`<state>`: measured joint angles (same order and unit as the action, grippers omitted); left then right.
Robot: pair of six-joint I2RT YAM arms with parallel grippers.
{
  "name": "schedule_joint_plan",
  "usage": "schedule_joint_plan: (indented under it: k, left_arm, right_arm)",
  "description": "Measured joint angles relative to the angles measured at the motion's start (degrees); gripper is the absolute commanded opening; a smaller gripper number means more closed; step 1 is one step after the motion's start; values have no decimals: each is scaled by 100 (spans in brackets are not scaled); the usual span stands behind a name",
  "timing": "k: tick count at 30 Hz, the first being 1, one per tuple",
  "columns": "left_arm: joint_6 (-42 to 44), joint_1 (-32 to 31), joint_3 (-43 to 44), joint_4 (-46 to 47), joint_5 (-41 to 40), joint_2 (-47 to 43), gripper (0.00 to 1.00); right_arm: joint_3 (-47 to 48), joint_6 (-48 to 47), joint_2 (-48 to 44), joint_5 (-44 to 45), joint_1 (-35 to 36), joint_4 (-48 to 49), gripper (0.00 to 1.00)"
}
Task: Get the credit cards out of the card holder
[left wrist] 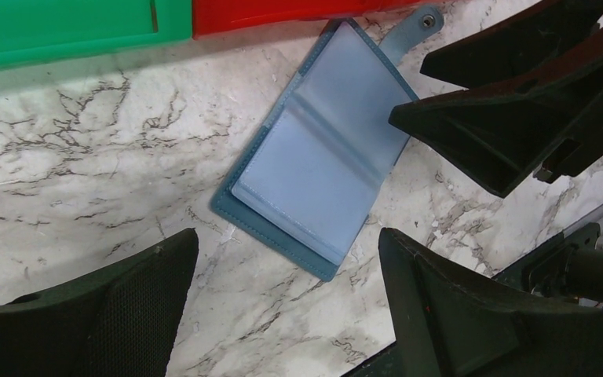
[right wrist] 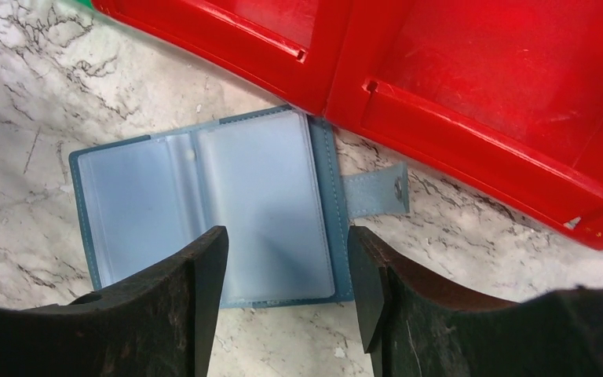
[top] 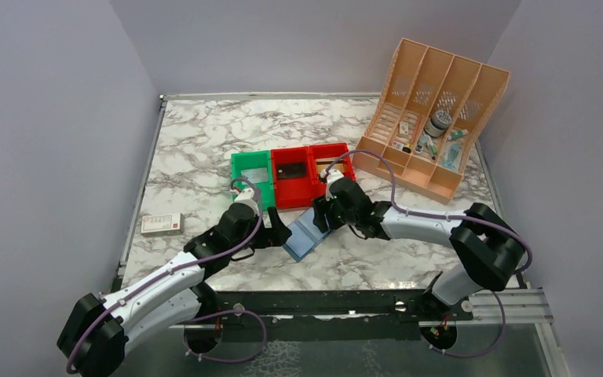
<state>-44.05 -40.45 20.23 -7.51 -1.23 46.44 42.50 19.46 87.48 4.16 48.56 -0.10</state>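
One blue card holder (right wrist: 259, 196) lying open, just beside red bins (right wrist: 455, 129)

We can read no text in any view: the print on the white-and-red box (top: 162, 224) and the labels on small items (top: 439, 123) in the tan rack (top: 410, 69) are too small.

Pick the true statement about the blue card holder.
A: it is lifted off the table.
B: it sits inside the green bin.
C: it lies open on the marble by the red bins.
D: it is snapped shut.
C: the card holder lies spread open, flat on the table, just beside the red bin.
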Motion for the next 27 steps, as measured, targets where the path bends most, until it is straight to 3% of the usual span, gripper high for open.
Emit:
schedule_joint_plan:
  k: [11, 16, 20, 27]
  left_arm:
    - [33, 0, 0, 192, 227, 232, 85]
    - [37, 0, 0, 219, 254, 249, 83]
    - [-24, 0, 0, 343, 323, 420, 74]
    - [-350, -2, -214, 404, 435, 400, 70]
  right_arm:
    - [146, -22, 483, -238, 2, 2, 50]
    - [109, -24, 498, -411, -2, 42, 37]
    - [-254, 170, 358, -713, -2, 468, 32]
    - [-1283, 1038, -94, -1373, 20, 1572, 30]
